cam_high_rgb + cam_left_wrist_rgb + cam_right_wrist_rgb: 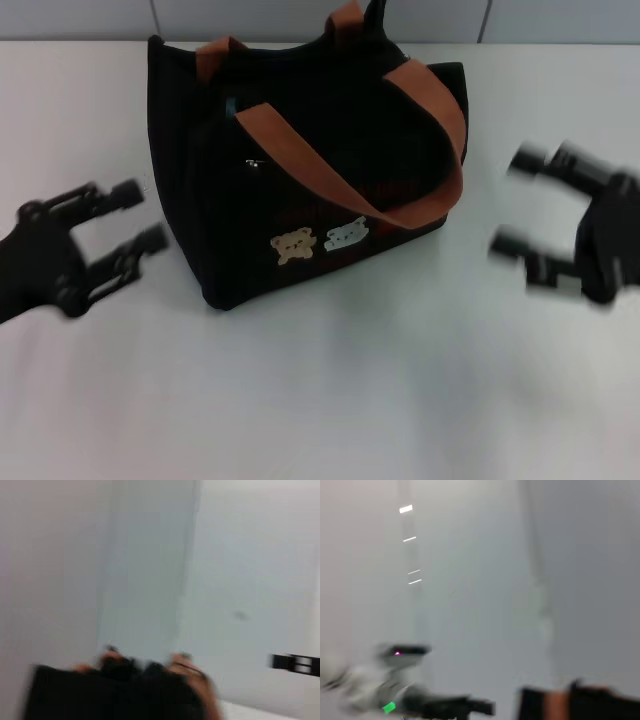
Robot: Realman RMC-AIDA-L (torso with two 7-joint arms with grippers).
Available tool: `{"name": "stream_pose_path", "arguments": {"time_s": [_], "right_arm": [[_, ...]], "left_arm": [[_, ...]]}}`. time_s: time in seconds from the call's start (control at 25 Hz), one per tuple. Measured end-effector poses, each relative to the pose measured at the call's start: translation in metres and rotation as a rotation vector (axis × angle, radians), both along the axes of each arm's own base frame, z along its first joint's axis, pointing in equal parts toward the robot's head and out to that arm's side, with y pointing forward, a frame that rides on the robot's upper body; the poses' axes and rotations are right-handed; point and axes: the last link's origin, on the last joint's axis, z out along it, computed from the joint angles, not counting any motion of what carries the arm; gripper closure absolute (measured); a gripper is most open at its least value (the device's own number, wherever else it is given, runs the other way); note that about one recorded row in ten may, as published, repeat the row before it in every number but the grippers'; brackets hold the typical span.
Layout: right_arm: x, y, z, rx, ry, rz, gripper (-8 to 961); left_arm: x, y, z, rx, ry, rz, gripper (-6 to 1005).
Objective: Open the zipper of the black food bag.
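Your bag (300,170) stands upright mid-bench (320,400), long axis running left-near to right-far, bear-patch side facing you. Front handle flops down over the front panel. Zipper: only a small pull shows on the front panel; you cannot make out the main one. Left gripper (125,235) just beside the bag's left end, jaws open, empty. Right gripper (515,205) near the right end, jaws open, blurred
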Motion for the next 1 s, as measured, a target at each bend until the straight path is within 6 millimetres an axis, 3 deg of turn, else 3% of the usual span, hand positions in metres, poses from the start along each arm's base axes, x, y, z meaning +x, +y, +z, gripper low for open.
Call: {"name": "stream_pose_path", "arguments": {"time_s": [0.08, 0.2, 0.44, 1.0], "right_arm": [[-0.002, -0.003, -0.003, -0.046, -0.011, 0.026, 112], [-0.011, -0.005, -0.016, -0.143, -0.04, 0.071, 112], [-0.027, 0.001, -0.039, -0.194, -0.075, 0.1, 112], [-0.03, 0.001, -0.041, -0.204, -0.074, 0.106, 112]], "left_arm": [[-0.003, -0.011, 0.012, -0.088, 0.022, -0.039, 568], [-0.005, -0.025, 0.015, -0.201, 0.051, -0.091, 332], [-0.001, -0.029, 0.003, -0.258, 0.05, -0.108, 175], [0.001, -0.033, -0.004, -0.286, 0.042, -0.106, 180]]}}
